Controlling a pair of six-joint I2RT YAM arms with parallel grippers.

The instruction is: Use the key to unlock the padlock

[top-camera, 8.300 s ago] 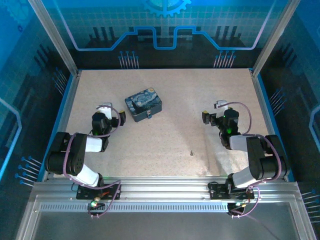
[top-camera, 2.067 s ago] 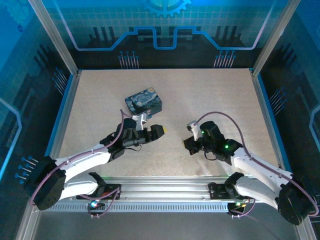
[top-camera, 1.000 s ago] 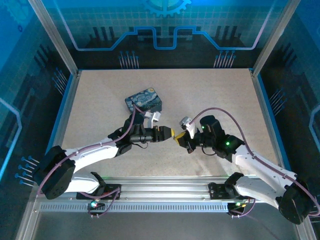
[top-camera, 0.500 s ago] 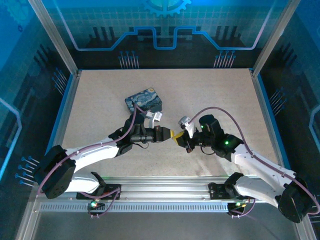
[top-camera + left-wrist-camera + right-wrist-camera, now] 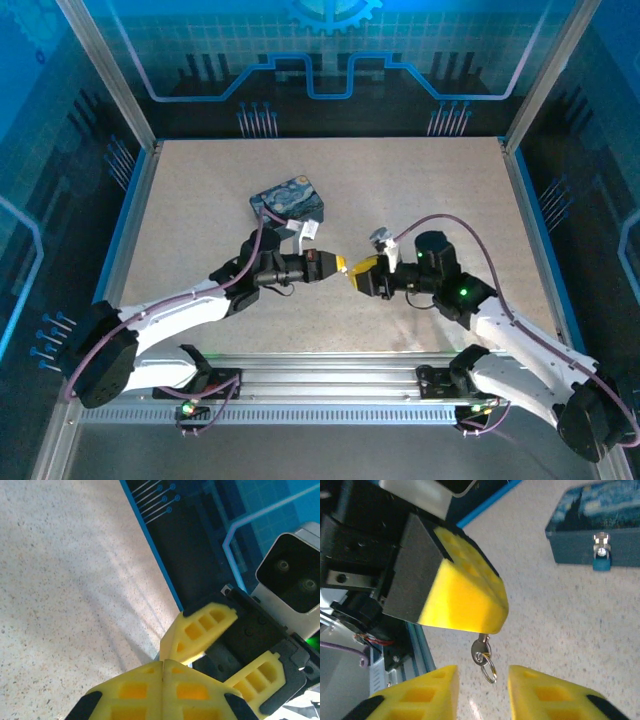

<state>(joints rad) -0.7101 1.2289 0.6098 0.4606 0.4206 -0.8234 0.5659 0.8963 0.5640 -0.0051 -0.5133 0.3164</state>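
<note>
The fingers (image 5: 125,695) of the left gripper (image 5: 340,266) are pressed flat together, a thin seam between their yellow pads, and they pinch the key. The right gripper (image 5: 482,682) has its fingers (image 5: 420,696) spread apart, with bare tabletop in the gap and nothing between them.

The speckled table (image 5: 430,190) carries both arms, which reach in from the near edge. Above its middle the two grippers meet tip to tip, the left one pointing right and the right one pointing left.

The blue swirly-painted tin (image 5: 288,203) lies flat on the table, just beyond the left arm's wrist and well apart from the right gripper. Its lid is down.

In the right wrist view the tin's front wall faces the camera. The padlock (image 5: 601,562) hangs there from the silvery clasp (image 5: 601,541), and its small body looks bluish in this light. Whether its shackle is latched cannot be made out.

The key (image 5: 481,646) sticks out from under the closed left fingertips, off the table. Only its round head shows. A thin wire ring (image 5: 489,669) dangles from it, in line with the gap between the right fingers and touching neither.
</note>
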